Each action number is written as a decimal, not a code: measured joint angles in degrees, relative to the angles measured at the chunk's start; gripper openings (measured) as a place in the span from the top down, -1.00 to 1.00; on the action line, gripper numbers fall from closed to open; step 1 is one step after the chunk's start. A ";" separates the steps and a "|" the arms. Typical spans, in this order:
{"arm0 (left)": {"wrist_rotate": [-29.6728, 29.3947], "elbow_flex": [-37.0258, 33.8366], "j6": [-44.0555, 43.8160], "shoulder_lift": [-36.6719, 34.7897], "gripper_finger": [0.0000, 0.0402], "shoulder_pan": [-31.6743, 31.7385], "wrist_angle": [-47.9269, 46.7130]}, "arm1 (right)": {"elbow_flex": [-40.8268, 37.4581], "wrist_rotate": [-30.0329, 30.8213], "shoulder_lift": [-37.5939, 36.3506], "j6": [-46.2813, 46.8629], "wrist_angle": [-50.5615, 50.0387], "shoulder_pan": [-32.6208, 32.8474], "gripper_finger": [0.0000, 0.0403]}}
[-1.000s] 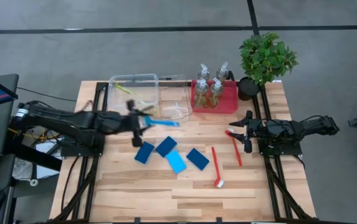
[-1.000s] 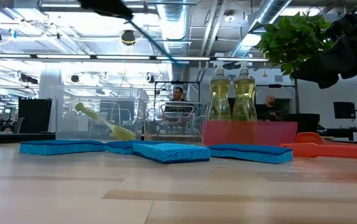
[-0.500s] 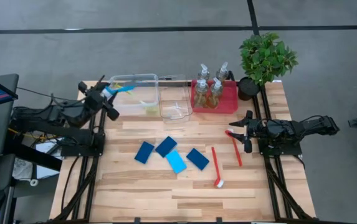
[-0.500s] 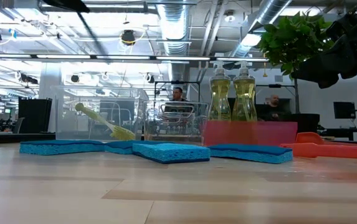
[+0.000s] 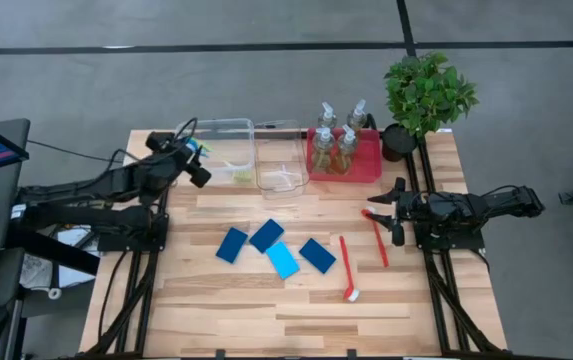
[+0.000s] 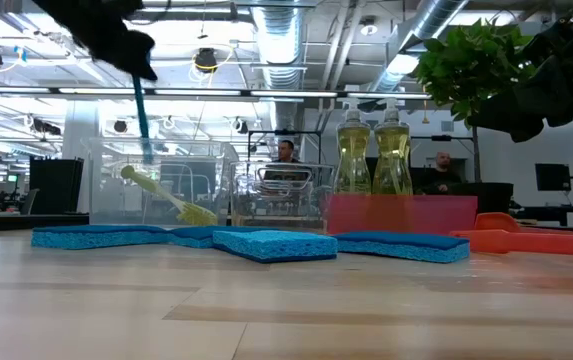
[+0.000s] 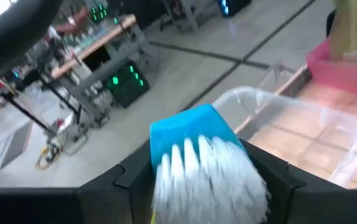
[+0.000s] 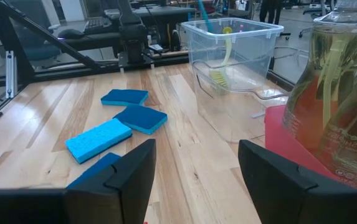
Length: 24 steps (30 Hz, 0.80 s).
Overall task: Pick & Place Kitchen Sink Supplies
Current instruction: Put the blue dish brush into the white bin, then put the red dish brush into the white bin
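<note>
My left gripper [image 5: 196,162] hovers over the left rim of the large clear bin [image 5: 218,128], shut on a blue brush [image 6: 142,110]. A green brush [image 6: 166,197] leans inside that bin. Several blue sponges [image 5: 271,248] lie flat mid-table, and two red brushes [image 5: 347,268] [image 5: 377,238] lie to their right. Pump bottles [image 5: 334,140] stand in the red tray [image 5: 364,168]. My right gripper [image 5: 397,212] is open, raised above the table at the right edge, near one red brush's head. My left gripper pinches the blue brush at its head end between the two fingers; the white-bristled head [image 7: 206,168] shows between them. The brush is lifted clear. Its slim handle [image 6: 143,120] hangs below the fingers, almost upright, its free end at the bin's rim height.
A smaller clear bin [image 5: 282,172] stands between the large bin and the red tray. A potted plant [image 5: 426,90] stands at the far right corner. Bare wood lies along the near half of the table [image 5: 266,310]. People show in the room beyond.
My left gripper has carried the blue brush from above the table's middle, near the sponges, up and toward the far left corner, then a little right over the large bin. The brush has turned from roughly level to hanging handle-down.
</note>
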 joint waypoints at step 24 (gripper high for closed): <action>7.38 -0.55 -5.15 14.12 -0.32 7.54 6.11 | 0.00 0.00 0.00 0.01 0.00 -0.02 -0.10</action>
